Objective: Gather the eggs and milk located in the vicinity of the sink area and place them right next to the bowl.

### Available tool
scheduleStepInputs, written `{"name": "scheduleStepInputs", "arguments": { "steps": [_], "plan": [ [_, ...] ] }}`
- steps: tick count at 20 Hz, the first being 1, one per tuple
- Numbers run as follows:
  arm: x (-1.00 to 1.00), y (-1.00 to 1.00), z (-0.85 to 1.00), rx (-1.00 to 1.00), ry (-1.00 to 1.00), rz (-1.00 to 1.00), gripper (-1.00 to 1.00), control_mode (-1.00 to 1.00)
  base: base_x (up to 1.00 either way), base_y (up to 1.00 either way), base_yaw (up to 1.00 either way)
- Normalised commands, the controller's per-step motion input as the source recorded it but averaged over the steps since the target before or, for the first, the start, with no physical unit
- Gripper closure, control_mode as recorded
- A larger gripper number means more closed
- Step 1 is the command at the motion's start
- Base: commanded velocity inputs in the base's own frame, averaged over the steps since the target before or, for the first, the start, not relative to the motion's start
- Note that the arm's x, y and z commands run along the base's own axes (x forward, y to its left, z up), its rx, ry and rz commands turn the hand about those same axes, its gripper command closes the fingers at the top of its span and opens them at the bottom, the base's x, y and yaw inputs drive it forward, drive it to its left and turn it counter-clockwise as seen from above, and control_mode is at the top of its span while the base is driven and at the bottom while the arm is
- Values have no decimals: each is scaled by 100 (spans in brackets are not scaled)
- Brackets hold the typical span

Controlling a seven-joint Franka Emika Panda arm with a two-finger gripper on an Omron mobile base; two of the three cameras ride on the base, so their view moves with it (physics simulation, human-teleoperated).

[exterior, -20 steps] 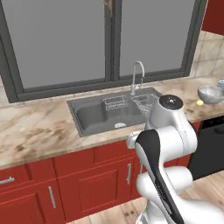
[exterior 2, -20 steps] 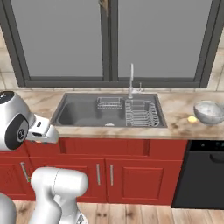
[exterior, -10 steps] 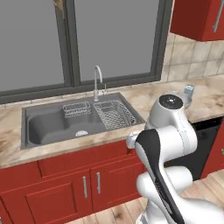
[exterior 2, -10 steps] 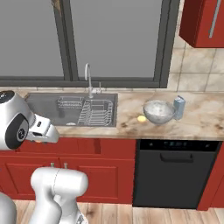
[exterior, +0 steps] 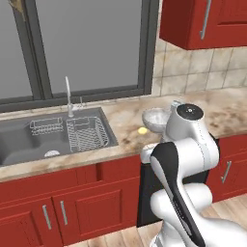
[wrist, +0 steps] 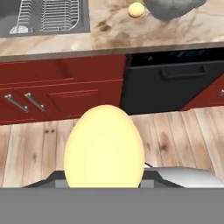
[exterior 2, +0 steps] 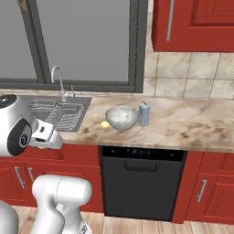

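A yellow egg [wrist: 104, 146] looms large in the hand view, with my gripper [exterior 2: 43, 145] shut on it and its fingertips hidden behind it. The hand hangs in front of the red cabinets, below the counter edge. A second egg [exterior 2: 105, 124] [exterior: 142, 130] lies on the counter, close against the left side of the speckled bowl [exterior 2: 122, 117] [exterior: 155, 118]. Just right of the bowl stands the blue-grey milk [exterior 2: 144, 114], upright. The dark sink [exterior: 48, 135] [exterior 2: 59, 112] with its wire rack and chrome faucet sits to the left.
A black dishwasher [exterior 2: 142, 183] [wrist: 175, 83] sits under the counter below the bowl, with red cabinet doors [wrist: 65, 87] on both sides. Marble counter [exterior 2: 192, 125] stretches right of the milk. A red wall cabinet [exterior 2: 192, 23] hangs above, and there is wooden floor [wrist: 175, 131] below.
The whole picture has shifted: the base has driven right along the counter, so the sink now lies to the left and the bowl, egg and milk sit ahead. The egg stays gripped.
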Motion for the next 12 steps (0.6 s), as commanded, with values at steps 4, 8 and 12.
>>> {"name": "scheduleStepInputs", "arguments": {
  "steps": [4, 8, 12],
  "plan": [
    [0, 0, 0, 0, 0, 0, 100, 100, 51, -12, 2],
    [0, 0, 0, 0, 0, 0, 100, 100, 94, 6, -7],
    [0, 0, 0, 0, 0, 0, 100, 100, 88, 1, -6]
  ]
}}
